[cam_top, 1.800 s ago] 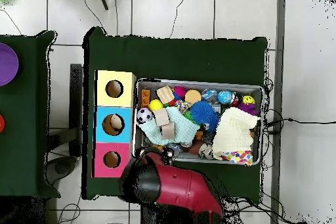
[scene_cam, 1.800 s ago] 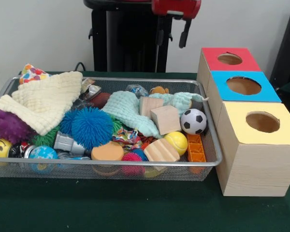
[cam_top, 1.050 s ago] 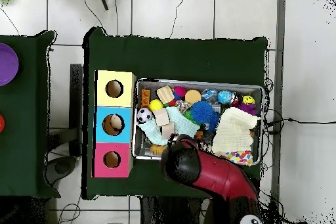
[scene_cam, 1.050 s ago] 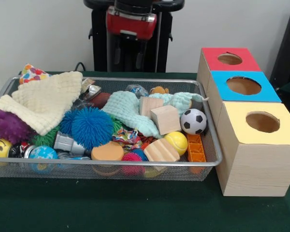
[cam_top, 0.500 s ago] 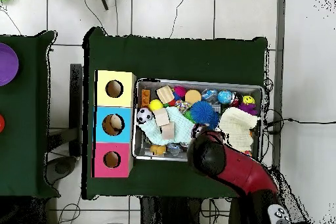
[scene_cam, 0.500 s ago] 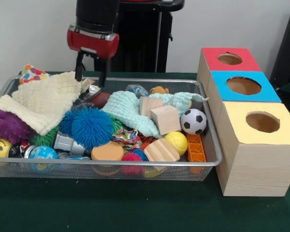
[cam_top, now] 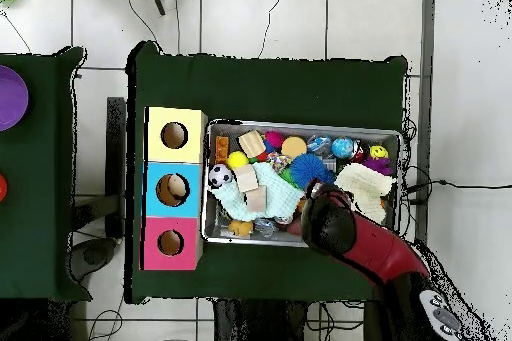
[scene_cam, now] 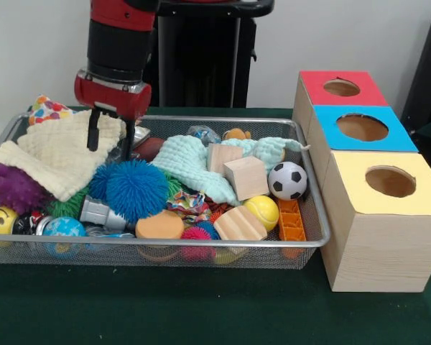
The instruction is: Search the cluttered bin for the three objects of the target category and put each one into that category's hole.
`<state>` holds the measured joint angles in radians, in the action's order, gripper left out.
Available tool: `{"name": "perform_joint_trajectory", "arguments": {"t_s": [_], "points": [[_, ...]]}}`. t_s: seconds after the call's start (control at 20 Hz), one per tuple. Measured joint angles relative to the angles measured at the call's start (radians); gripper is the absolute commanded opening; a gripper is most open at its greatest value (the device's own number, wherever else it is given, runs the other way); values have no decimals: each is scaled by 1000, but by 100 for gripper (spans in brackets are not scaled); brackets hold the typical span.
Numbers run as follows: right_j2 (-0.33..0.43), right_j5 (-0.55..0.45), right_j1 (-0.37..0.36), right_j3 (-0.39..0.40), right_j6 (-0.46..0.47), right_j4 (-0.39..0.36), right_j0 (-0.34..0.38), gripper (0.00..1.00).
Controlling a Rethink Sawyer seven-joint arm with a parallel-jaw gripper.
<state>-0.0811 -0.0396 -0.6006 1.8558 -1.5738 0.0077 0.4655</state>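
Note:
The silver wire-mesh bin (scene_cam: 312,215) sits on the green table, packed with toys; it also shows in the overhead view (cam_top: 300,125). My gripper (scene_cam: 110,138) hangs over the bin's back left part, at the right edge of a cream knitted cloth (scene_cam: 61,151). It is open and empty, with its fingers (scene_cam: 93,133) pointing down just above the clutter. In the overhead view the red arm (cam_top: 340,227) covers the gripper and that part of the bin. Three wooden boxes with round holes stand beside the bin: red top (scene_cam: 316,83), blue top (scene_cam: 327,115), yellow top (scene_cam: 352,165).
The bin holds a mint cloth (scene_cam: 190,162), a blue spiky ball (scene_cam: 135,188), two wooden cubes (scene_cam: 246,177), a soccer ball (scene_cam: 287,180), a yellow ball (scene_cam: 262,210), a ridged wooden block (scene_cam: 238,224), a purple fuzzy ball (scene_cam: 13,188) and a smiley ball (scene_cam: 0,219).
The arm has swung from above the red box side across to the bin's cream-cloth end and come down low over it. The bin's contents have not moved.

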Motion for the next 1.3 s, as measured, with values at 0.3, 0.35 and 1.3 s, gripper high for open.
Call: {"name": "perform_joint_trajectory", "arguments": {"t_s": [0.3, 0.35, 1.3], "points": [[6, 0, 22, -12, 0, 0, 5, 100], [4, -1, 18, -12, 0, 0, -1, 100], [32, -101, -83, -3, 0, -7, -53, 100]]}}
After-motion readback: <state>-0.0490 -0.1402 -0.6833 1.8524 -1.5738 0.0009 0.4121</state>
